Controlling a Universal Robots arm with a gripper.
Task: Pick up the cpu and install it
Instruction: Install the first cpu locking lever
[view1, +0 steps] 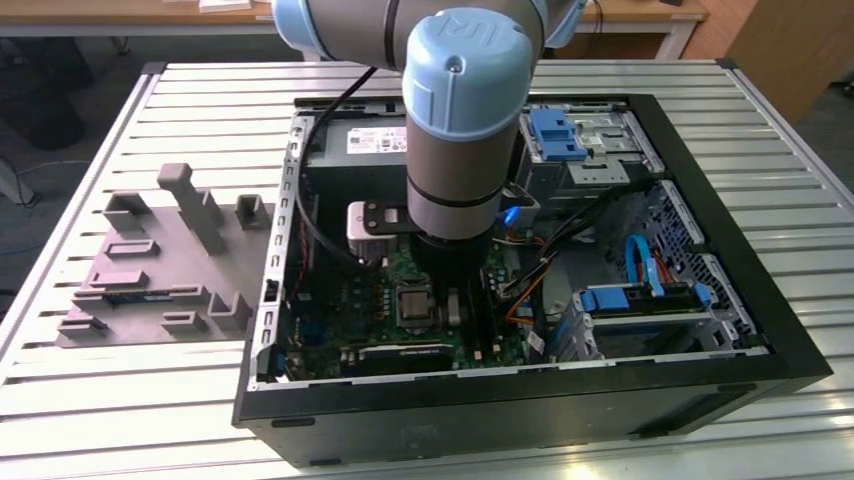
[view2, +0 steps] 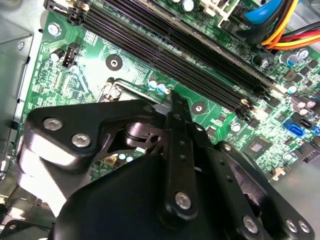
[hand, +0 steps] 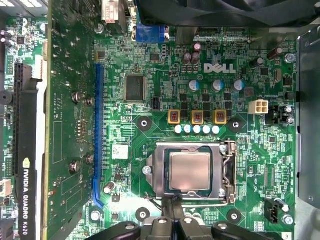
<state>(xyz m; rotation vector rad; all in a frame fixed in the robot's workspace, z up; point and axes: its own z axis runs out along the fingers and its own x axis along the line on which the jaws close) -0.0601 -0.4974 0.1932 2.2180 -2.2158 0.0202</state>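
Note:
The cpu, a pale silvery square, lies flat inside the metal socket frame on the green motherboard in the first wrist view. My gripper hovers just off one edge of that socket with its fingers drawn together and nothing between them. In the second wrist view a dark fingertip points down at the board beside the socket corner, and the gripper body hides the cpu. In the exterior view the arm reaches straight down into the open computer case over the socket.
A grey plastic tray with raised blocks sits on the slatted table at the exterior view's left. Inside the case are memory slots, a graphics card, coloured cables and blue drive brackets.

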